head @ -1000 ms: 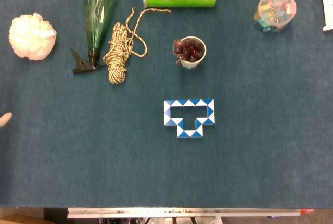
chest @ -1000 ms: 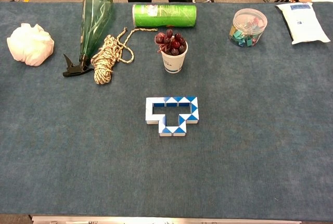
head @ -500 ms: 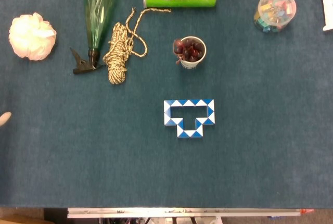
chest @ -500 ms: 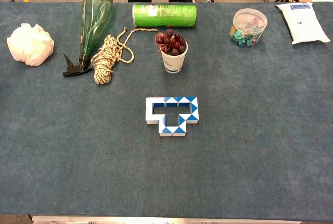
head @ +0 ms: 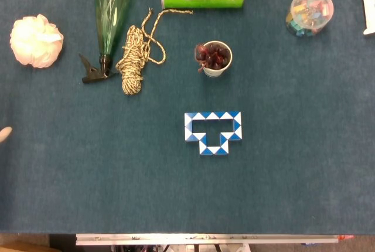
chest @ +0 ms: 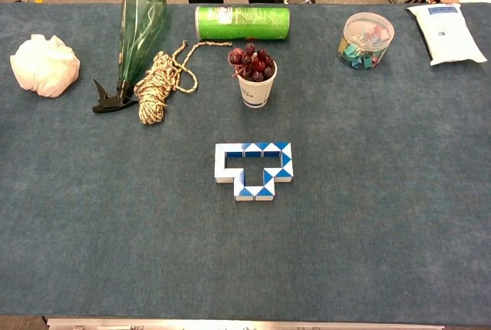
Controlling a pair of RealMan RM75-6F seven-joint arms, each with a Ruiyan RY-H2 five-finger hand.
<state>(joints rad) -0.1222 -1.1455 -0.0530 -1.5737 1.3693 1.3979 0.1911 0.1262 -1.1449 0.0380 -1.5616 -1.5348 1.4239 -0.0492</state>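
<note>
Snake puzzle [head: 212, 132]: untouched, folded flat mid-tabletop [head: 304, 176].
Left hand [head: 4, 134]: only a tip at frame edge; finger state cannot be told.
Right hand: unseen.
Progress: nothing grasped yet.

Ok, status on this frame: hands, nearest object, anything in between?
Left robot hand: only a tip at the table's left edge, state unclear. Right hand out of view. Nearest: white bath pouf, untouched. Nothing between.
</note>
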